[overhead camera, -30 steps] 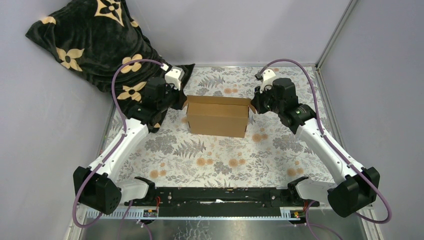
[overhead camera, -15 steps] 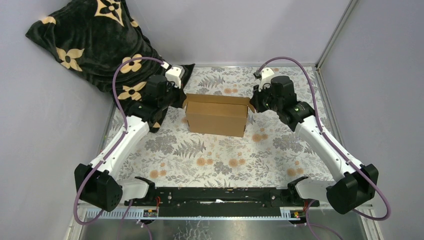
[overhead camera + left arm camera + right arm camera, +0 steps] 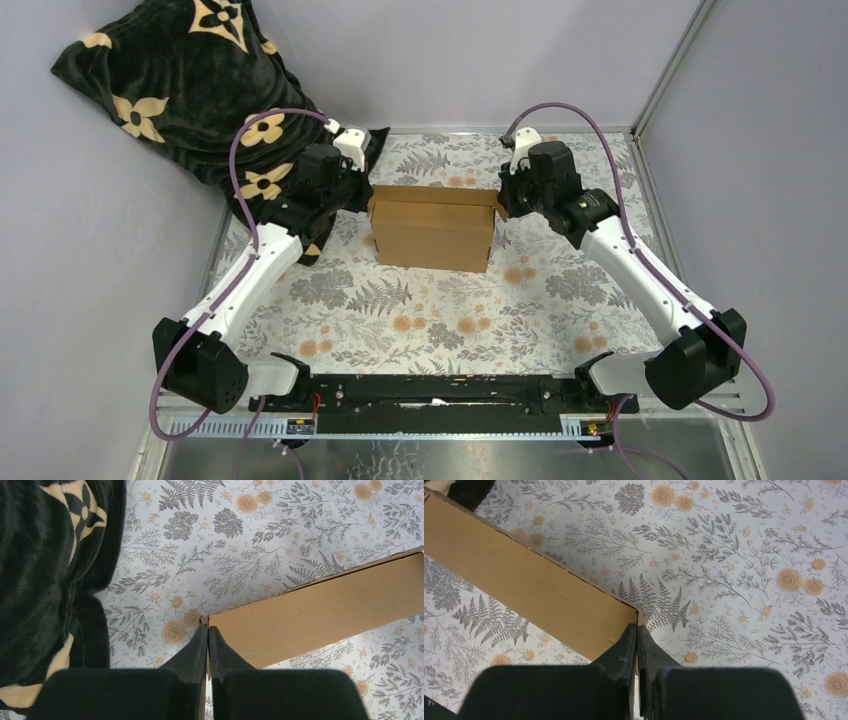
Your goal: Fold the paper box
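**Operator:** Left end effector [image 3: 207, 630] is pinched almost shut. I have its fingers on the thin cardboard edge at the left end corner of the paper box [image 3: 320, 607]. The dark flowered blanket [image 3: 40, 570] lies just to its left, apart from the box.

**Desk:** And where is the box?

**Operator:** It sits toward the far middle of the bench [image 3: 450, 320], between my two arms, with a long side facing me. It already stands as a shallow box. At its right end, my right end effector [image 3: 638, 627] is closed the same way on the corner edge.

**Desk:** Which step is that?

**Operator:** Late, I think. The walls are up and I hold both ends, so what remains looks like tucking the end flaps or closing the top. For the next move I need both arms travelling together at the same pace. If one leads, I expect the cardboard to skew or slip out of such a thin pinch.

**Desk:** Which view do you trust?

**Operator:** The overhead view gives me the whole box and both arms, but the wrists hide the fingertips. The wrist cameras show each pinch clearly. They show only one face of the box, so I can't tell from them whether the top is shut.
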Tool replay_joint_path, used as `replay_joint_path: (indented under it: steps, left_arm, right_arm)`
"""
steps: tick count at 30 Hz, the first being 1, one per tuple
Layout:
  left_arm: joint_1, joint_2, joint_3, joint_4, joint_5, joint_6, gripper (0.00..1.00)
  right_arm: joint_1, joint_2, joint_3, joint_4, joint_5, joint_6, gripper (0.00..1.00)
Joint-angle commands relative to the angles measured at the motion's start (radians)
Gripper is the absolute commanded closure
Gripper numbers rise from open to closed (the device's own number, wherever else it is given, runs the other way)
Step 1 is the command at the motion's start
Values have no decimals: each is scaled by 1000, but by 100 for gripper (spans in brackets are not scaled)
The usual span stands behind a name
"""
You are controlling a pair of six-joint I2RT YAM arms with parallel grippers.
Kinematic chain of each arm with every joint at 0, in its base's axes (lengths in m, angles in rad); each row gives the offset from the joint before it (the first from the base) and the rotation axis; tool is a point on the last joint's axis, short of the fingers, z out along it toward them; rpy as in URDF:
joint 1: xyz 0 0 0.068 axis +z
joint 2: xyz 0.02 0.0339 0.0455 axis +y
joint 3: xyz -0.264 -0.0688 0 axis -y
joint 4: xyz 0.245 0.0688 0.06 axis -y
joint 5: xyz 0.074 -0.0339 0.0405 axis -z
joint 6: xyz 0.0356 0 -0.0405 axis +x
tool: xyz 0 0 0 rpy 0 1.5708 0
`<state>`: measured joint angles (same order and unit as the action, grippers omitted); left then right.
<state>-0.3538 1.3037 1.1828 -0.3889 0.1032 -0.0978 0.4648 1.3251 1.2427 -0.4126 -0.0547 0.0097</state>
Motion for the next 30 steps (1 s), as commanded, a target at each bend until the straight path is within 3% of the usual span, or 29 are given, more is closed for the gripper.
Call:
replay_joint_path:
  steps: [1, 30]
  left_arm:
    - [-32, 15, 29, -7, 13, -34, 94]
    - [-94, 22, 60, -58, -24, -128, 96]
  right_arm:
    - [38, 39, 74, -14, 26, 47, 100]
    - [95, 156, 219, -145, 47, 222, 100]
